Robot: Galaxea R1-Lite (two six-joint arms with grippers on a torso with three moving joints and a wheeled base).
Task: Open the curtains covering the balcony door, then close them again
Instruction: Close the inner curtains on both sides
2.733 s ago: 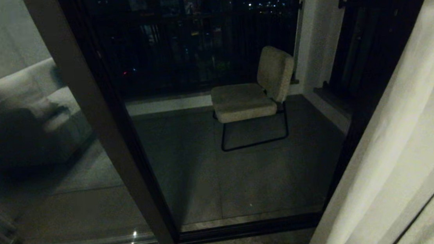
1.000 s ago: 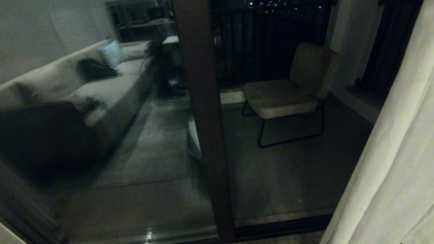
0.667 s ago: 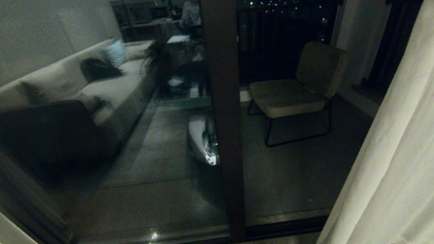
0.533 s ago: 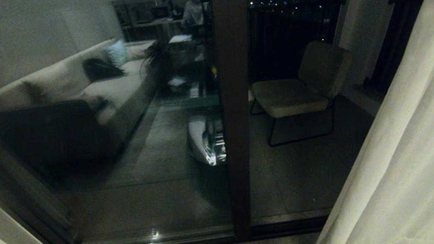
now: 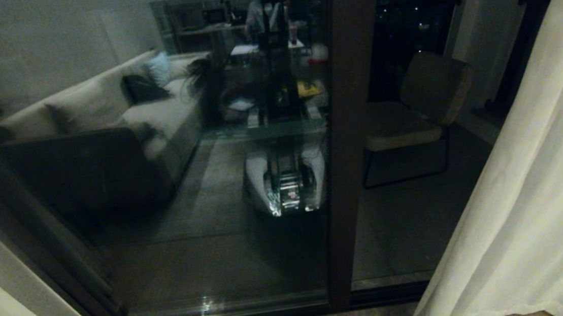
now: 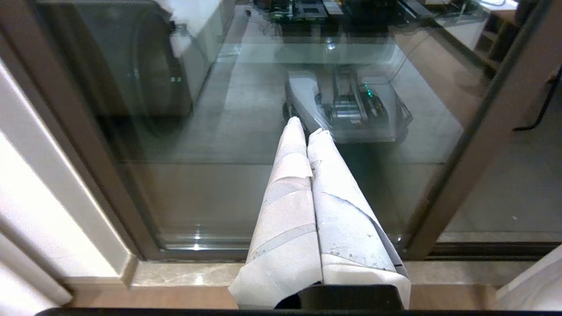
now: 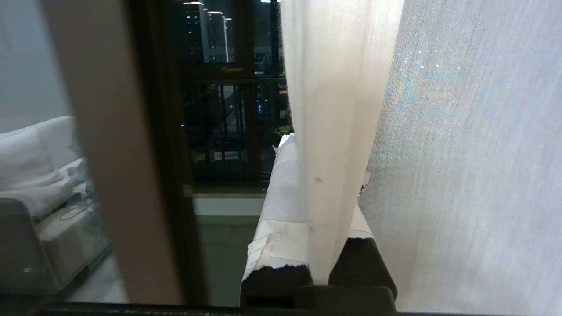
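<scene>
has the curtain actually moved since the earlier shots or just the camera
Yes. The curtain, clamped in the right gripper, has been drawn leftward: its edge now lies much closer to the balcony door centre post, though the camera shifted too.

1 curtain panel (image 5: 529,197) clamped in right gripper (image 7: 327,145), 2 door panes beside it, 1 chair (image 5: 413,116) beyond, 1 reflected sofa (image 5: 105,122).
</scene>
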